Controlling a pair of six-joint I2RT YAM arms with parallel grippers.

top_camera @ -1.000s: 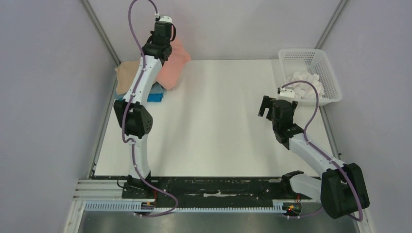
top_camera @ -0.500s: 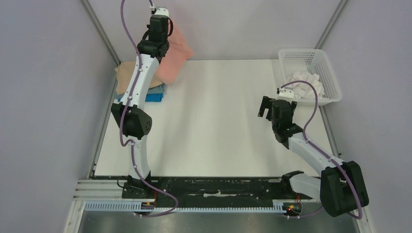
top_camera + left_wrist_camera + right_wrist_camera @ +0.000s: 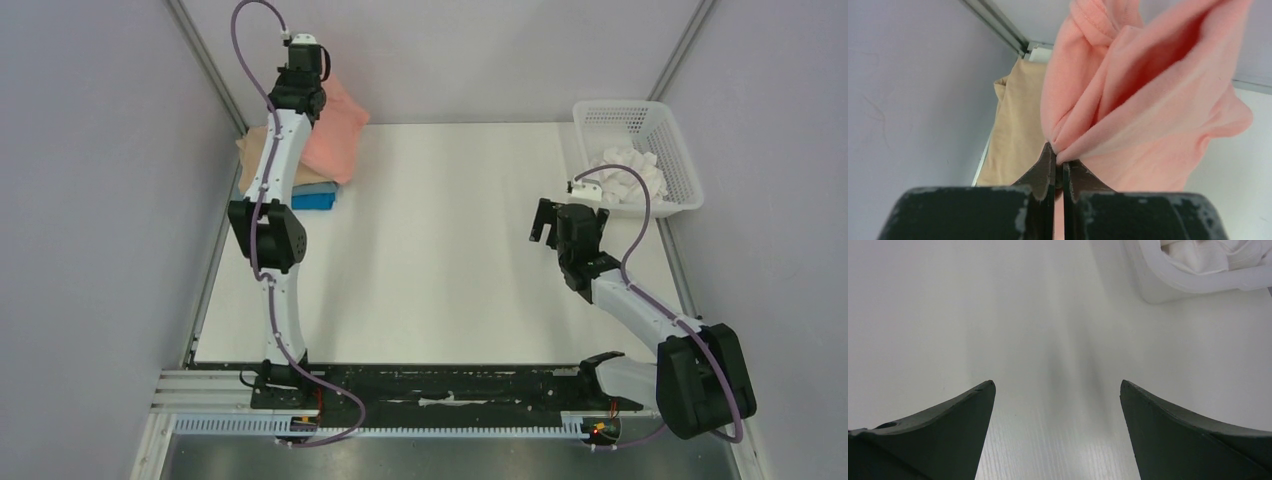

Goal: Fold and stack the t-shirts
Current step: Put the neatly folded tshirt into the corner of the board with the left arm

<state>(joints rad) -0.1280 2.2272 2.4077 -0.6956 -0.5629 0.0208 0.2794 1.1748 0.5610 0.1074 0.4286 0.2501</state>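
My left gripper point(image 3: 1062, 161) is shut on the salmon-pink t-shirt point(image 3: 1148, 105) and holds it lifted at the far left corner; the shirt point(image 3: 335, 135) hangs over the stack. The stack holds a tan folded t-shirt point(image 3: 255, 160) on top, also in the left wrist view point(image 3: 1015, 125), a grey-blue one mostly hidden, and a bright blue one point(image 3: 315, 200) at the bottom. My left gripper point(image 3: 300, 100) is largely hidden behind its wrist in the top view. My right gripper point(image 3: 1058, 390) is open and empty above the bare table, shown at mid right point(image 3: 545, 220).
A white mesh basket point(image 3: 680, 150) with white cloth inside stands at the far right corner; its rim shows in the right wrist view point(image 3: 1198, 285). Grey walls and metal frame posts point(image 3: 205, 60) close in the table's left, right and back.
My left arm has swung left and back, carrying the pink shirt further over the stack. The right arm has barely moved.
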